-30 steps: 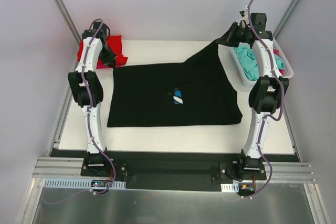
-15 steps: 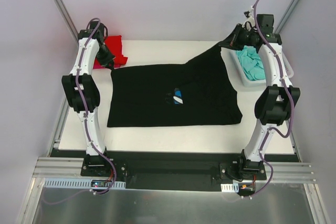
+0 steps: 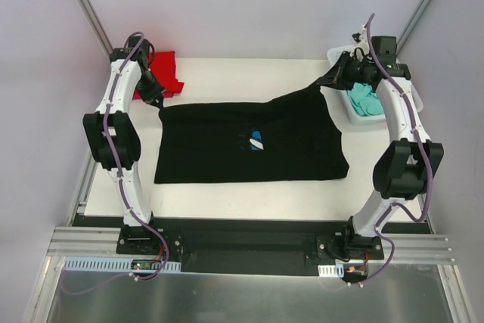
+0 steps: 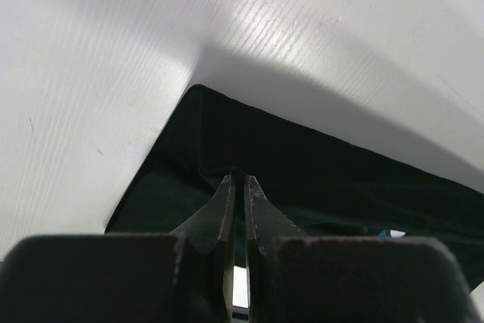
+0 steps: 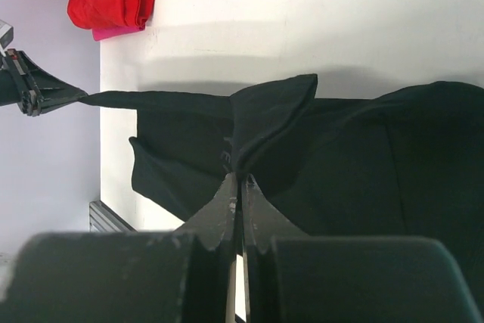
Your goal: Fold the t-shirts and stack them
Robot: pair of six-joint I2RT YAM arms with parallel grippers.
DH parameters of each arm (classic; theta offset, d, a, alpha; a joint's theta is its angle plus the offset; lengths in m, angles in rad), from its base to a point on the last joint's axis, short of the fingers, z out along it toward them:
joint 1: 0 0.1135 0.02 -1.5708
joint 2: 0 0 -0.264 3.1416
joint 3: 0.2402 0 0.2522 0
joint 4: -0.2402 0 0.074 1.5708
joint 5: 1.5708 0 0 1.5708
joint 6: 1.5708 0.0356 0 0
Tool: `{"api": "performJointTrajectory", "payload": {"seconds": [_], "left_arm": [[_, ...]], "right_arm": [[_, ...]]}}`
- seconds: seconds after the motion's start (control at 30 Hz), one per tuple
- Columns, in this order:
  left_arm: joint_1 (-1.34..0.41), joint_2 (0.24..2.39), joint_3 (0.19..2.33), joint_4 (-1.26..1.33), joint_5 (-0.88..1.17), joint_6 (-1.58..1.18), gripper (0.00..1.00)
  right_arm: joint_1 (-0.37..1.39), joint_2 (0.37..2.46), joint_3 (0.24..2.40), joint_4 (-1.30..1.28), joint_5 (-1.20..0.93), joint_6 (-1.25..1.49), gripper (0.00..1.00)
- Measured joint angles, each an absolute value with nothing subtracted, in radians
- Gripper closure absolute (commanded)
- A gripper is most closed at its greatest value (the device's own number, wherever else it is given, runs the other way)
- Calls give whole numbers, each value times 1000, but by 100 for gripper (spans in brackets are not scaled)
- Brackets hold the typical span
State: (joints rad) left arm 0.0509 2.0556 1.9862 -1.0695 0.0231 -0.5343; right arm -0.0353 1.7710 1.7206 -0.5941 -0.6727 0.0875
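Partway: black printed cloth t-shirt (image 3: 249, 141) is pinched by the clamped left gripper (image 3: 156, 100) and right gripper (image 3: 338, 75); red cloth shirt (image 3: 165, 62) seemingly folded, teal cloth shirt (image 3: 364, 100) waiting.

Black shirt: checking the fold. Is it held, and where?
Left claw pinches the black shirt at its far left corner, right claw its far right.

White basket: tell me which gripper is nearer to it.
Right. The right gripper, shut on the black t-shirt, is lifted just beside the basket on its left; the left gripper holds the opposite corner across the table, near the red t-shirt.
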Motion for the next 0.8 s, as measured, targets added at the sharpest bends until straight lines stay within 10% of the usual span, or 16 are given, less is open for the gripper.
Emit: {"api": "performJointTrajectory", "payload": {"seconds": [0.8], "left_arm": [[31, 1870, 1726, -995, 15, -532, 100]], "right_arm": [[-35, 1525, 1439, -705, -603, 6, 99]]}}
